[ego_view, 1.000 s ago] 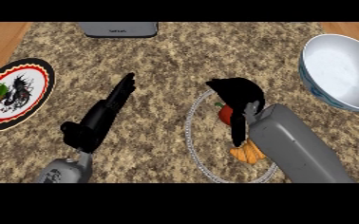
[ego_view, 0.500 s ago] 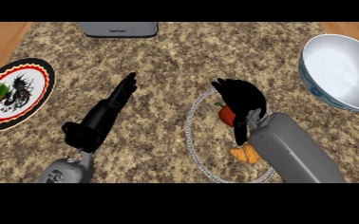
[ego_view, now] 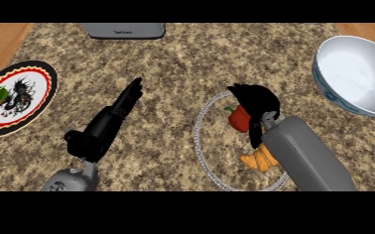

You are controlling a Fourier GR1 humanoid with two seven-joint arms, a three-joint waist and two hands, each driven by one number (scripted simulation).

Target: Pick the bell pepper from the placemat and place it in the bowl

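Speckled granite desk (ego_view: 190,64) with wooden corners. Right hand (ego_view: 255,101) curls onto red bell pepper (ego_view: 239,120) on round placemat (ego_view: 205,151); left hand (ego_view: 110,124) straight-fingered; white bowl (ego_view: 350,74) at right.

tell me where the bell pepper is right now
In the head view, the red bell pepper lies right of centre on the round placemat, under the right hand, just above an orange item.

right hand (ego_view: 255,100) lowered, fingers (ego_view: 254,134) closing on bell pepper (ego_view: 239,120)
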